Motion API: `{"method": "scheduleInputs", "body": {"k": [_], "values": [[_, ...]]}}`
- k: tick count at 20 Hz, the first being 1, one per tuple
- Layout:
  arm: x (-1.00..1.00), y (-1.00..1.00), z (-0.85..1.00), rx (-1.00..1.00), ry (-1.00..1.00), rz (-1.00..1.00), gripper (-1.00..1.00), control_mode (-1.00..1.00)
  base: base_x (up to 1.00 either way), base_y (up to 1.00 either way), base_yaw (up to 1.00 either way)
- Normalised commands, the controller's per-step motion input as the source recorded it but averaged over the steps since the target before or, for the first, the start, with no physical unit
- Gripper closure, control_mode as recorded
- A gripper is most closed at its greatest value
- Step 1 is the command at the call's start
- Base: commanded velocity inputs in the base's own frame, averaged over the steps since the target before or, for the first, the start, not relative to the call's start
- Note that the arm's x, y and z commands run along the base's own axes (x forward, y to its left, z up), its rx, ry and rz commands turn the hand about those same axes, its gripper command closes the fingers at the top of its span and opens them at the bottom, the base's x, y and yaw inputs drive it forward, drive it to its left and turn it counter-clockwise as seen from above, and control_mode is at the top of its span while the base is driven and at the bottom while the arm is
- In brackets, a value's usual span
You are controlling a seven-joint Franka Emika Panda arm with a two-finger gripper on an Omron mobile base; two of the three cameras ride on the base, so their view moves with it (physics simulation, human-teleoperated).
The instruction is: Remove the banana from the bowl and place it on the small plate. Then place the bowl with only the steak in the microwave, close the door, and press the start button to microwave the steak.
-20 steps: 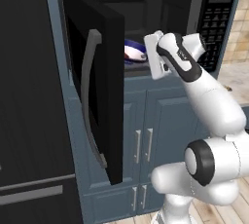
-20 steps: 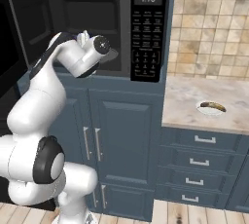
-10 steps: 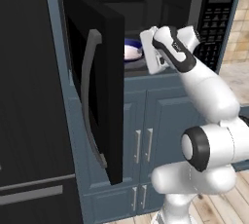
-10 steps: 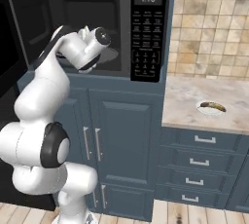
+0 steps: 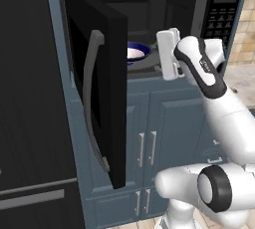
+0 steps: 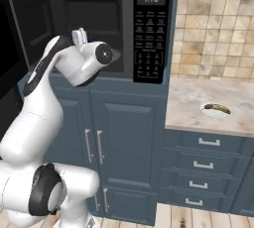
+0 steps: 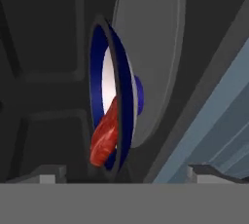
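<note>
Nearest in the hand view, pincer (image 7: 124,177) spread wide with nothing between its 2 fingertips (image 7: 48,178), empty and just short of the bowl (image 7: 113,116). Beyond that, bowl sitting on the grey turntable (image 7: 160,47) inside the microwave (image 5: 149,4), steak (image 7: 103,138) lying alone in it, so the loading step looks done. Door (image 5: 97,98) hanging wide open on the left, probably left that way to give the arm room to back out; closing it by its handle (image 5: 89,101) looks like the next job. Keypad (image 6: 149,38) waiting on the right for the start press. Farther off on the table (image 6: 198,108), banana (image 6: 217,107) resting on the small plate (image 6: 214,111), well apart from the microwave.
</note>
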Motion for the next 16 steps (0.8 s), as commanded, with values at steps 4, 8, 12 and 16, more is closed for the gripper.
{"method": "scheduleInputs", "body": {"k": [4, 8, 12, 16], "values": [[-0.45, -0.23, -0.15, -0.07, -0.02, 0.01, -1.0, -1.0, 0.0, 0.0, 0.0], [-1.0, -0.26, 0.36, -0.18, -0.42, 0.05, -1.0, -1.0, 0.0, 0.0, 0.0], [-1.0, 0.0, 0.66, -0.36, -0.5, 0.18, -1.0, -1.0, 0.0, 0.0, 0.0], [-1.0, 0.0, 0.51, -0.39, -0.5, 0.25, -1.0, -1.0, 0.0, 0.0, 0.0]]}}
